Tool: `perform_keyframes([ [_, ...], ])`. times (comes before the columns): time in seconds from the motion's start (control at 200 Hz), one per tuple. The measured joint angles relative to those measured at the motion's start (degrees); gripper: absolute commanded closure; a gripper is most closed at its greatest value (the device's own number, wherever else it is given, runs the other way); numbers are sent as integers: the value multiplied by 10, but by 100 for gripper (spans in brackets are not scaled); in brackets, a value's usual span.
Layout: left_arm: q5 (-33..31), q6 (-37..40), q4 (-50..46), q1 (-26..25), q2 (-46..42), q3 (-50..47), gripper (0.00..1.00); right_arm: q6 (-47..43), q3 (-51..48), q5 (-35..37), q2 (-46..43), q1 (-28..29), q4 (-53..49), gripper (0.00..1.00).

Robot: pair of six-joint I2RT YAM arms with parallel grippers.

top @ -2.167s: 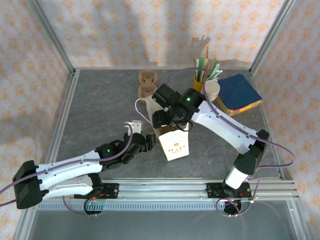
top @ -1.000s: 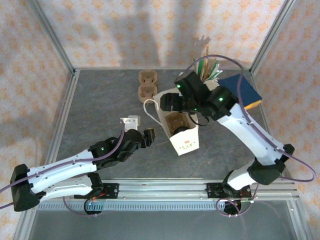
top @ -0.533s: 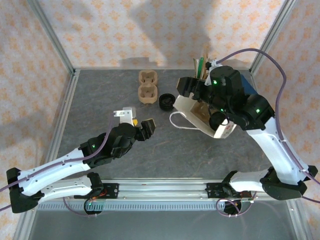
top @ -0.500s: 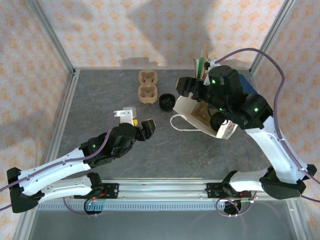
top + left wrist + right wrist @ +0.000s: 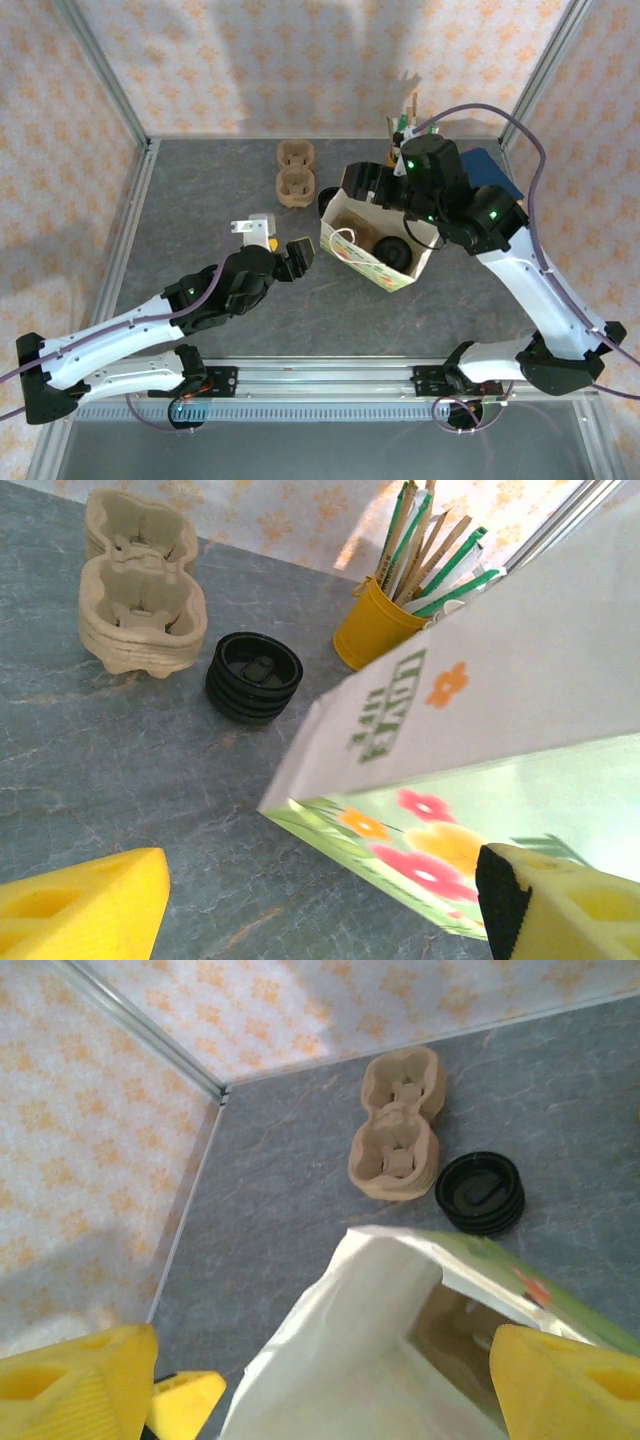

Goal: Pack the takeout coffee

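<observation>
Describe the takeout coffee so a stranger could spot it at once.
Find the white paper bag open on the table. Inside it, with a brown carrier, sits the takeout coffee, seen as a round black lid; the spare black lids lie outside it.

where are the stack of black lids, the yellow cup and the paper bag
stack of black lids (image 5: 481, 1192): right wrist view, centre of the top lid
yellow cup (image 5: 372, 635): left wrist view, its side wall
paper bag (image 5: 470, 710): left wrist view, its white printed side
</observation>
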Motion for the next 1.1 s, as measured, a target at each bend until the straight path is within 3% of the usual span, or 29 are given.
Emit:
perform_keyframes([
  [0.26, 0, 0, 0, 0, -24, -12, 18, 29, -65, -58, -5, 0, 36, 16],
  [0.801, 1, -9, 1, 0, -25, -25, 16, 58, -90, -68, -28, 0, 65, 16],
  [1.101, 74, -10, 63, 0, -14, -22, 8, 59, -110, -47, -33, 0, 64, 15],
])
